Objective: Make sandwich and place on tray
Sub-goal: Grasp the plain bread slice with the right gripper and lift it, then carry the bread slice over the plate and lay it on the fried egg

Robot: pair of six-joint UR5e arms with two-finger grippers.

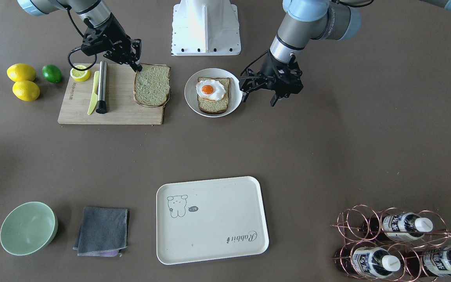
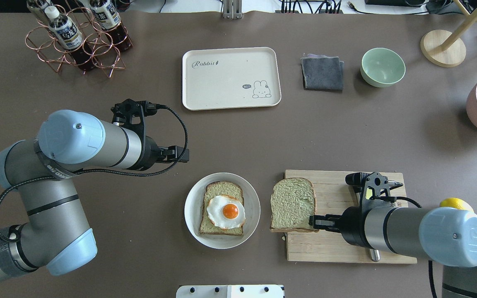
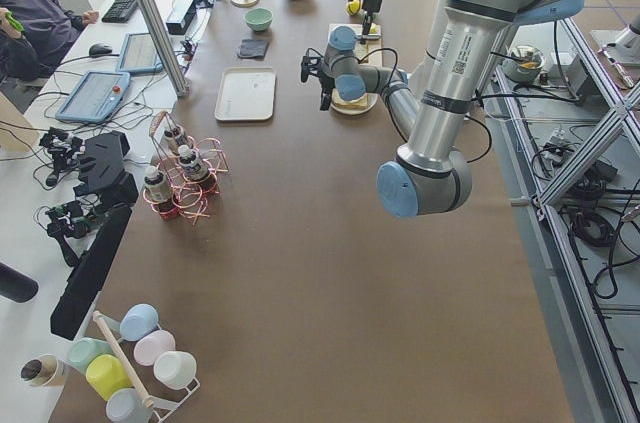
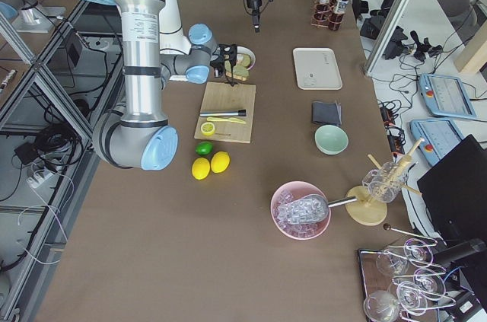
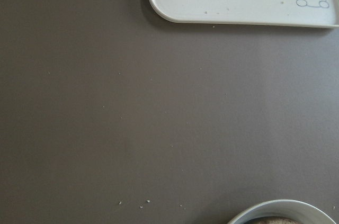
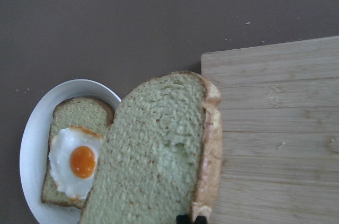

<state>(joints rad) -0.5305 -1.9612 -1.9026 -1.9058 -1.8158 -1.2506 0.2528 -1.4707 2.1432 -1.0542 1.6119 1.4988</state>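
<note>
While you check the right gripper point(image 1: 138, 65), note its fingers are pinched narrow on the crust of the top slice point(image 1: 152, 84), at the corner nearest the robot's base. That slice sits over the end of the cutting board point(image 1: 112, 111) nearest the plate, overhanging the board's edge a little. In the right wrist view it looks tilted up toward the camera, but you cannot tell whether its far edge touches the wood. The bottom slice point(image 1: 213, 106) lies flat in the round white plate point(image 1: 190, 98), just beside the board, with the fried egg point(image 1: 210, 90) on top, yolk up. The left gripper point(image 1: 259, 98) hangs just beside the plate on its other side, fingers spread wide, holding nothing and touching nothing. The tray point(image 1: 225, 203) lies bare on the table point(image 1: 327, 156), well apart from plate and board, across on the operators' side. Both bread slices and the egg are off the tray.
</note>
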